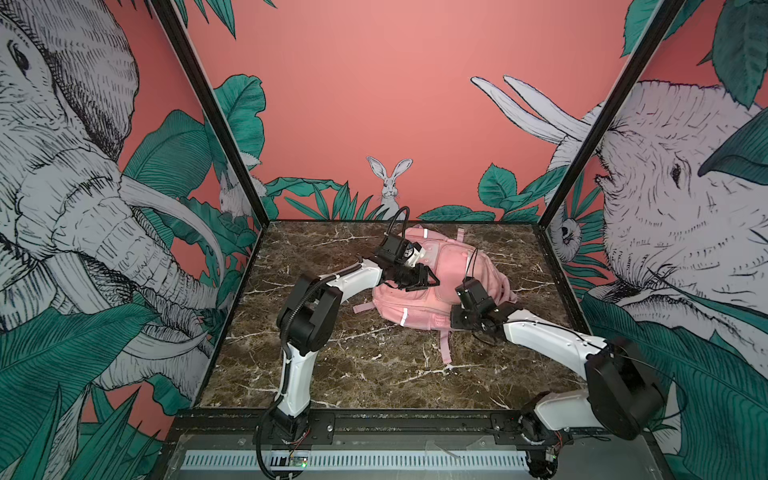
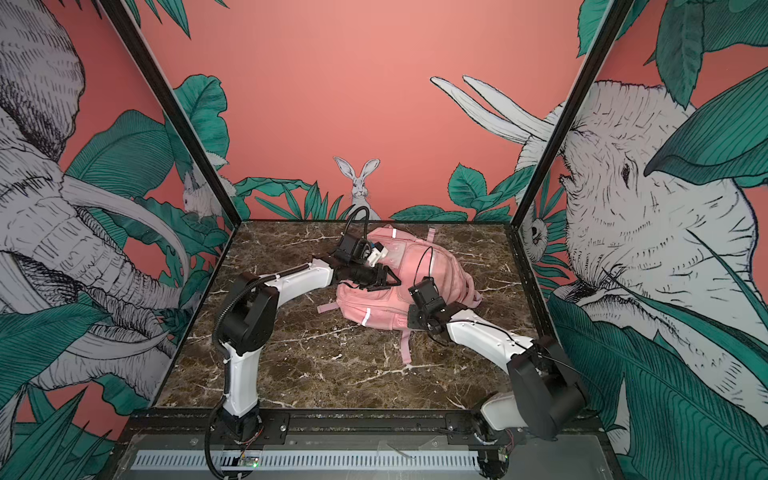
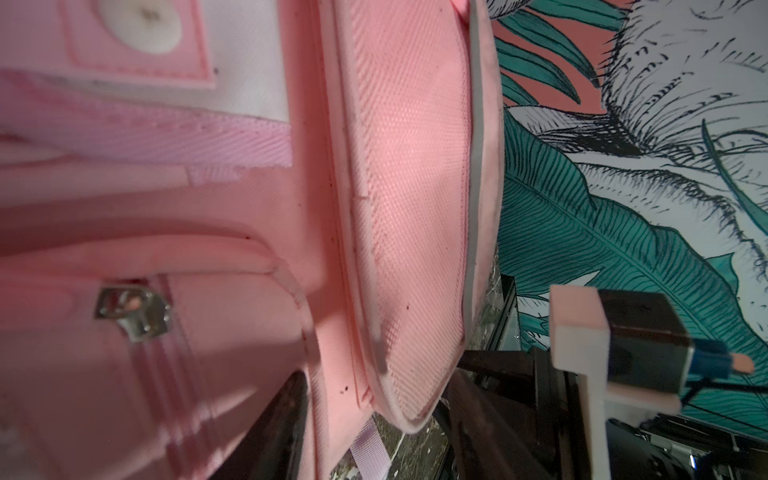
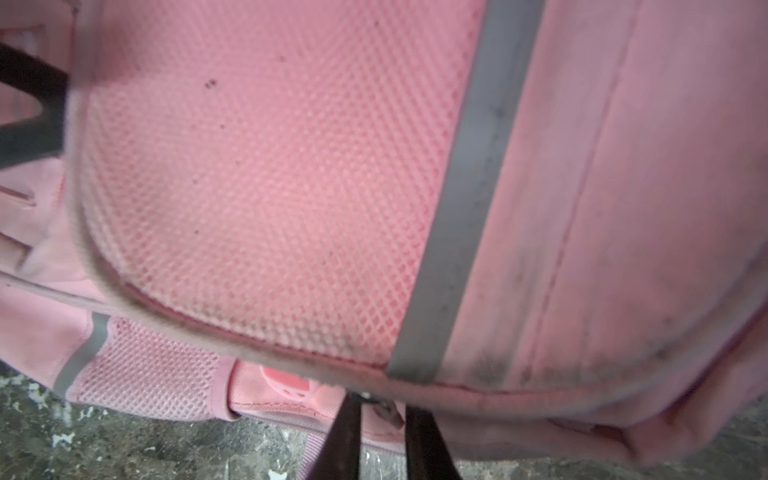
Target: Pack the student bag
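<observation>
Pink soft fabric: student bag (image 1: 444,270) slumped mid-rear on marble tabletop (image 1: 353,365); likely light, floppy. Half-open left tool (image 1: 430,283) astride bag fabric, hold unclear. Nearly closed right tool (image 4: 380,405) around zip pull (image 4: 387,410) at near seam, grip unconfirmed; pull probably best handle.

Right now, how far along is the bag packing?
Looks done: only the pink backpack lies on the marble table, so loading seems over. In hand: right hand at a metal zipper pull on its near edge, left hand on its front. Left: zipping shut, probably.
</observation>
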You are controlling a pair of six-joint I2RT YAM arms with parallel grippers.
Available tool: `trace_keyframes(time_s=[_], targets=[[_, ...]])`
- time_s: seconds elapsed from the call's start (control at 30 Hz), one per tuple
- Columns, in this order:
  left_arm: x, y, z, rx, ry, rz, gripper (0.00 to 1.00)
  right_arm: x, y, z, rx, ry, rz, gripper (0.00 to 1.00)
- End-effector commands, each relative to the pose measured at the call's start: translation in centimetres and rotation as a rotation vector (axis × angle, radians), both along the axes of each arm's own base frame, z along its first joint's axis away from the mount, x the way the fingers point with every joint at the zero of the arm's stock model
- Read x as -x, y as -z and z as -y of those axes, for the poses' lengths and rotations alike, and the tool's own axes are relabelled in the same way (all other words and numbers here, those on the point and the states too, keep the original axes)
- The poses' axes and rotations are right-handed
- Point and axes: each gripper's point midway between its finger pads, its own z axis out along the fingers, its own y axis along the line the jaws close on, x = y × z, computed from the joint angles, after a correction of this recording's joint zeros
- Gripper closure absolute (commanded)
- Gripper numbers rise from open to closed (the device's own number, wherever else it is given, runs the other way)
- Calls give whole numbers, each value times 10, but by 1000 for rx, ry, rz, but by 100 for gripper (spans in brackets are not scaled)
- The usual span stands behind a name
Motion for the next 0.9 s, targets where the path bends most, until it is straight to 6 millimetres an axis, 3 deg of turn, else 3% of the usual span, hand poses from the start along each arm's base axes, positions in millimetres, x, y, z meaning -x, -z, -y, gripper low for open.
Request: trace_keyframes(time_s=[0.0, 0.27, 0.53, 0.63, 0.73, 0.87], targets=[[12, -2, 4, 4, 28, -17, 43, -6, -7, -2, 1, -18, 28, 87], [19, -3, 1, -2, 34, -21, 42, -2, -21, -2, -8, -36, 43, 100], [42, -2, 4, -28, 86, -13, 35, 6, -33, -4, -29, -60, 23, 100], [45, 1, 4, -32, 88, -22, 35, 8, -34, -9, -41, -79, 6, 100], [62, 5, 18, -26, 116, -36, 36, 10, -34, -14, -49, -101, -1, 100], [64, -4, 17, -17, 103, -14, 40, 11, -38, -16, -47, -116, -1, 100]])
